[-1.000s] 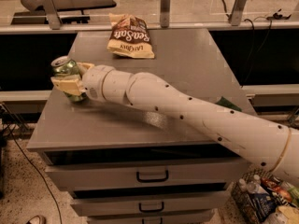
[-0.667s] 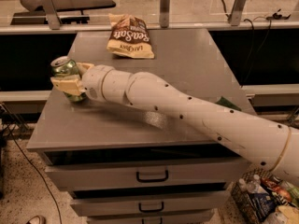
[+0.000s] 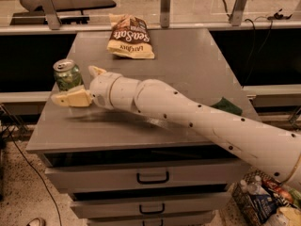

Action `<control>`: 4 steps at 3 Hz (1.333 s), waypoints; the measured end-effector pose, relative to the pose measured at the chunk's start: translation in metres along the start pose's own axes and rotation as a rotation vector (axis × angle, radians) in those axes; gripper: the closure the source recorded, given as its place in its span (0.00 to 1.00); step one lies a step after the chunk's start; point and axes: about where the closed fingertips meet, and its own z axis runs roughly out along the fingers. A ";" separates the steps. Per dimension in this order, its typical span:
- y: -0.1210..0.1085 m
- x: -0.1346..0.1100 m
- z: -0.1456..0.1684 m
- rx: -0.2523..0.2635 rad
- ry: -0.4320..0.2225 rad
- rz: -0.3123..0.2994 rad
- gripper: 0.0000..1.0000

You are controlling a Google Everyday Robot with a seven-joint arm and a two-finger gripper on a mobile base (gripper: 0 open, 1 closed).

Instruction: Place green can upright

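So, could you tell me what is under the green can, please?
The green can stands upright on the grey cabinet top near its left edge; the gripper, just in front, covers the can's base.

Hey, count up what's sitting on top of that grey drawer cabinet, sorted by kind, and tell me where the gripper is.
Drink cans: 1, the green can, upright near the left edge
Chip bags: 1, the chip bag, at the back
Dark green items: 1, the dark green item, partly hidden behind the arm
Total: 3
The gripper is open, right beside the green can.
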 end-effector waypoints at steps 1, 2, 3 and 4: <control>-0.004 0.008 -0.027 0.021 0.030 0.013 0.00; -0.022 -0.009 -0.066 0.051 0.050 -0.014 0.00; -0.054 -0.042 -0.119 0.063 0.073 -0.080 0.00; -0.086 -0.075 -0.161 0.059 0.089 -0.152 0.00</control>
